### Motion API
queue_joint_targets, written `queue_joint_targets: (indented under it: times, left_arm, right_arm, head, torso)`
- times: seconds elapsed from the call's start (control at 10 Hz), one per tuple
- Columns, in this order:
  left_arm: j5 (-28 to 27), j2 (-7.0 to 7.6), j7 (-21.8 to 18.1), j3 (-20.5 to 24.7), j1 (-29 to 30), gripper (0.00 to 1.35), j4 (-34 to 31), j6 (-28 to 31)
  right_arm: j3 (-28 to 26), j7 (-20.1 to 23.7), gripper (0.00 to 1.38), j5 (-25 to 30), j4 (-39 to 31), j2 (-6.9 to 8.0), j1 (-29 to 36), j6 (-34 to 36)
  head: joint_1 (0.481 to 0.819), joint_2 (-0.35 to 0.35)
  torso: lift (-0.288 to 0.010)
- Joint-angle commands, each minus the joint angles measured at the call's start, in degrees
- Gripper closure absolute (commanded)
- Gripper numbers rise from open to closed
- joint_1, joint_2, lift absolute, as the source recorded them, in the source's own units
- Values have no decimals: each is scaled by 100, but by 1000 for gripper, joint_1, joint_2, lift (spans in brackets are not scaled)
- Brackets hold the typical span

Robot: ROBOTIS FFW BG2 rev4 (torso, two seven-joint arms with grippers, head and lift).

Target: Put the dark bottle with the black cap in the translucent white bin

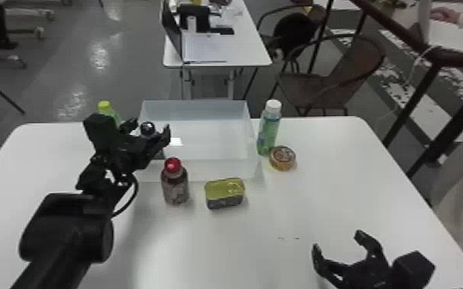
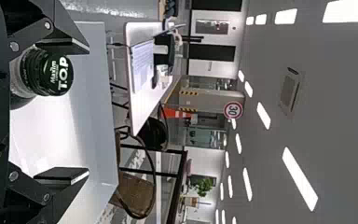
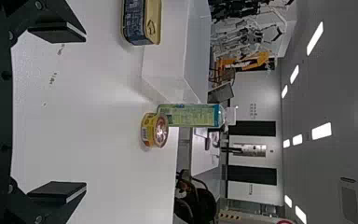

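My left gripper [image 1: 150, 126] is over the left part of the translucent white bin [image 1: 223, 169], its fingers wide apart. Between them shows the black cap of the dark bottle [image 1: 148, 129]; the arm hides most of its body. In the left wrist view the left gripper [image 2: 87, 111] is open, and the bottle's cap [image 2: 58, 74] lies close to one finger, with the bin [image 2: 98, 140] around and beyond. Whether the bottle rests on the bin floor cannot be told. My right gripper [image 1: 337, 243] is parked open at the table's near right; its fingers [image 3: 58, 33] hold nothing.
A red-capped bottle [image 1: 175, 184] and a yellow-topped tin [image 1: 224, 193] stand before the bin. A green bottle [image 1: 269, 128] and a round can [image 1: 282, 158] are at its right, a yellow-green-capped bottle [image 1: 104, 107] behind the left gripper. The white table [image 1: 280, 215] carries them.
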Motion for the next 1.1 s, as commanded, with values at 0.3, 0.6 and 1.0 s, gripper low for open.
queue_joint_targets:
  times: [0.3, 0.6, 1.0]
  left_arm:
    - [-426, 88, 875, 882, 2120, 352, -2475, -45]
    - [-356, -149, 1252, 1260, 3579, 354, -3328, -352]
    - [-470, -691, 1525, 1356, 4765, 358, -3688, -915]
  right_arm:
    - [-3, -9, 165, 59, -94, 5, 9, 9]
    - [-135, -18, 165, 173, -375, 5, 115, 97]
    - [-135, -185, 154, 182, -586, 5, 290, 176]
  head:
    - [695, -28]
    - [695, 29]
    - [695, 41]
  torso:
    - [-90]
    - [-90]
    - [-90]
